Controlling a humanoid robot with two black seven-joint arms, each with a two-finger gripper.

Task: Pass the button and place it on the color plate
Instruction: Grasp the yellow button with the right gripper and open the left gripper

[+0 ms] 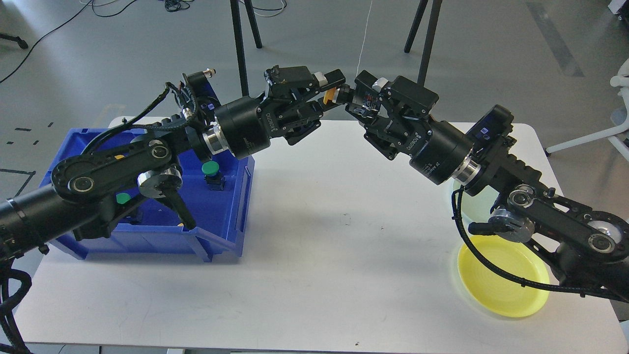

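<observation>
**Mid-air handover: yellow button hangs between two grippers above the far edge of the table**

Over the white table (pixel 344 255), the robot's two black arms meet high at the far side, tips nearly touching. A blue bin (pixel 231 216) sits at the left, holding at least two green-capped buttons (pixel 211 169); a yellow plate (pixel 501 280) lies at the near right, with a pale green plate (pixel 479 204) just beyond it, mostly hidden under the right arm.

The risk, as judged from here, lies in the exchange itself. If the left gripper (pixel 330 82) lets go before the right gripper (pixel 355 98) has a firm pinch, the yellow button (pixel 330 95) would likely fall to the table's far edge or off it. A skewed grip could also twist the small piece loose on the way to a plate. The yellow plate looks to be the matching target, and the right arm partly covers it.

The left gripper appears closed narrowly on the yellow button, which shows between its fingers. The right gripper sits right against the button's right end, but its fingers are dark and seen end-on; whether they have closed on the piece cannot be told.
</observation>
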